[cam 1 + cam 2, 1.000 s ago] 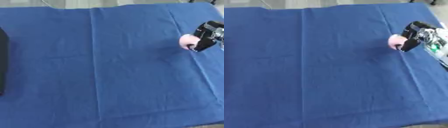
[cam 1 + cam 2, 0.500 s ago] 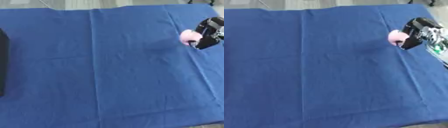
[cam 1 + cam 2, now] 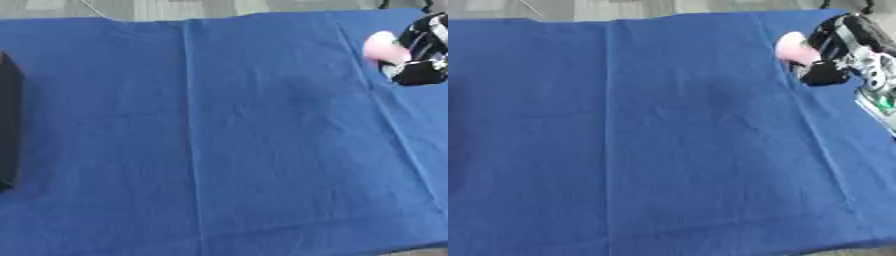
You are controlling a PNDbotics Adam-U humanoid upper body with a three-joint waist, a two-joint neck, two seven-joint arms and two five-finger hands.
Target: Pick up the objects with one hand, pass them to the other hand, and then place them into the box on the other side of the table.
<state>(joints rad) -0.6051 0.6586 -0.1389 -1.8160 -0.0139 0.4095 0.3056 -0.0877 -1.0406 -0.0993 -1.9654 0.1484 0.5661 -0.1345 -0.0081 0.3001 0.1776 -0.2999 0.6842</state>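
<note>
My right hand (image 3: 837,47) is at the upper right of the blue cloth, raised above it, its fingers curled round a small pink rounded object (image 3: 794,49) that sticks out to the hand's left. The hand's black fingers (image 3: 418,75) wrap the object's right side and hide part of it. A black box (image 3: 7,122) stands at the left edge of the table, seen only in the left eye view. My left hand shows in neither view.
A blue cloth (image 3: 227,140) covers the whole table, with fold creases running front to back. Grey floor shows beyond the far edge (image 3: 157,7).
My right hand has moved up and toward the far right corner with the pink object still in it. The box has not moved.
</note>
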